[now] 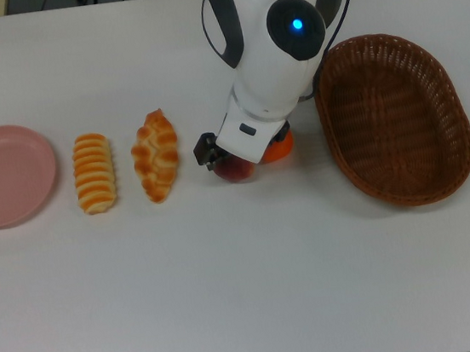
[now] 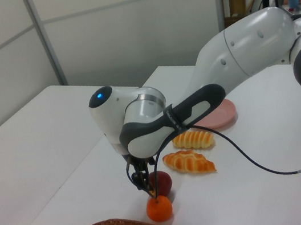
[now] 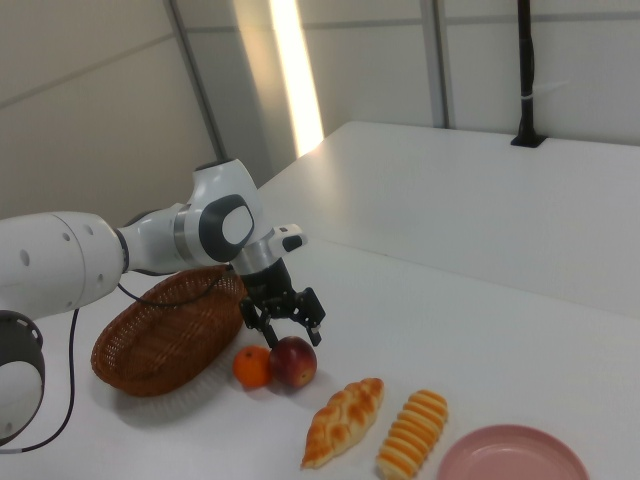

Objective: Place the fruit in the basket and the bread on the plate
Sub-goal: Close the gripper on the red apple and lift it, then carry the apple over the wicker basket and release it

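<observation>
The dark red apple (image 3: 293, 362) rests on the table, touching the orange tangerine (image 3: 252, 367) on the right view's left. My gripper (image 3: 283, 326) hangs just over the apple, open, fingers spread and nothing between them. In the top view my arm covers most of the apple (image 1: 234, 172) and the tangerine (image 1: 280, 148). The ribbed bread (image 1: 94, 173) and the braided bread (image 1: 156, 155) lie side by side between the fruit and the pink plate (image 1: 3, 174). The wicker basket (image 1: 393, 118) stands at the top view's right with nothing in it.
The arm's cable loops down beside the gripper in the left view. The white table's far edge runs along the top of the top view. Bare tabletop fills the lower half of the top view.
</observation>
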Motion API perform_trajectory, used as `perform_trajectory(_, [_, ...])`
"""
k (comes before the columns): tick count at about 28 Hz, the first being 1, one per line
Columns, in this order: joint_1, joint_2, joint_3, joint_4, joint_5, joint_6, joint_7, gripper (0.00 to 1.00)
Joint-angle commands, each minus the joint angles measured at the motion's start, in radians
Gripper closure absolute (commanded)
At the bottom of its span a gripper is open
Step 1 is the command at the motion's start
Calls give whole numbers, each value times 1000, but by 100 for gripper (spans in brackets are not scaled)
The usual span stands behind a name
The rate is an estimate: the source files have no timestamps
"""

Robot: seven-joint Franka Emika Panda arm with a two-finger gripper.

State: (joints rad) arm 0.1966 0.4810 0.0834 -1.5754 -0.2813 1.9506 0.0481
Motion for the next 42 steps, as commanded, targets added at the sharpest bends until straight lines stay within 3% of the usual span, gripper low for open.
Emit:
perform_trajectory(1, [17, 24, -4, -14, -9, 27, 7, 0])
perform_trajectory(9, [15, 24, -7, -41, -24, 11, 9, 0])
perform_trajectory(10, [15, 25, -5, -46, -45, 11, 12, 18])
perform_trajectory(14, [15, 25, -5, -49, -61, 11, 16, 70])
perform_trajectory(15, [14, 24, -5, -45, -56, 11, 19, 93])
perform_trajectory(16, [12, 24, -5, -43, -52, 11, 21, 100])
perform_trajectory(19, [4, 15, -10, -28, -47, 11, 22, 100])
perform_trajectory(24, [-10, -30, -8, 9, 14, 13, 22, 100])
perform_trajectory(29, [35, -74, 25, 61, 83, 13, 24, 100])
perform_trajectory(32, [96, -81, 67, 90, 70, 11, 62, 100])
perform_trajectory(36, [194, -76, 72, 84, 24, 11, 145, 100])
perform_trajectory(42, [254, -22, 72, 34, -36, 11, 219, 100])
